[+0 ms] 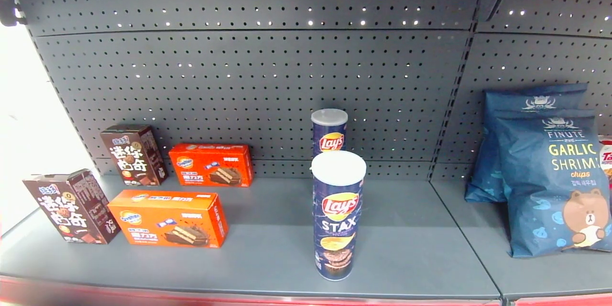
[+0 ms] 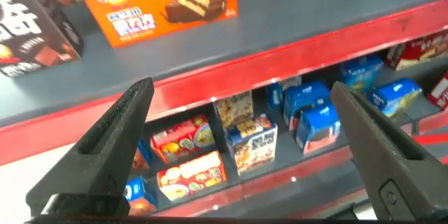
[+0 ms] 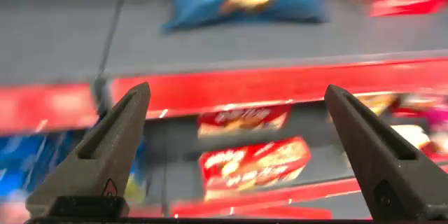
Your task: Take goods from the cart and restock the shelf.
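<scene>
The grey shelf (image 1: 411,229) runs the full width of the head view, backed by a perforated panel (image 1: 239,81). The wrist views add what the head view lacks: the shelf's red front edge (image 2: 231,70) seen from the front, and a lower shelf (image 2: 329,175) beneath it.

Two blue chip bags (image 1: 554,186) lean one behind the other at the right end of the shelf. Two chip cans (image 1: 337,215) stand upright near the middle, one close to the front edge and one at the panel behind it. Two orange boxes (image 1: 169,217) lie on the left part, one front and one back. Two brown boxes (image 1: 71,205) stand further left, one beside each orange box.

On the lower shelf, the left wrist view shows small cartons (image 2: 252,143) in a row, several of them blue. The right wrist view shows two red packs (image 3: 255,161) there and a blue bag on the shelf above.

The left gripper (image 2: 241,91) hangs just in front of the red edge, its jaws spread wide with nothing between them. The right gripper (image 3: 236,89) is likewise wide apart and empty, before the same edge below the bags.
</scene>
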